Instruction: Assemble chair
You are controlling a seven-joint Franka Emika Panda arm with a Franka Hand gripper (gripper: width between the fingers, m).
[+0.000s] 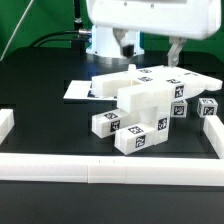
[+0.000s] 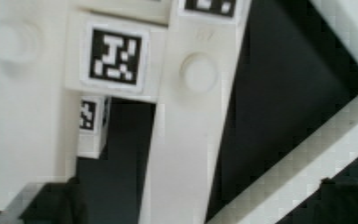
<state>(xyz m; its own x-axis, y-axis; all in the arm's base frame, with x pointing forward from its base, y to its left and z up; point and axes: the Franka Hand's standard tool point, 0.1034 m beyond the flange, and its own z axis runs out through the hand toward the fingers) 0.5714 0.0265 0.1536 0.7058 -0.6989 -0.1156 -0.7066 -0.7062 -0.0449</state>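
Observation:
The white tagged chair pieces stand as a joined cluster at the table's middle. A chunky block is at its front and a smaller block at the exterior view's left. A small loose piece lies to the right. My gripper hangs above the rear of the cluster, jaws wide apart. In the wrist view a cut-out frame with tags fills the picture. One bar of it runs between my dark fingertips, which do not touch it. My gripper is open and holds nothing.
The marker board lies flat behind the cluster at the exterior view's left. A long white border rail runs along the front, with short sections at the left and right. The table top is black.

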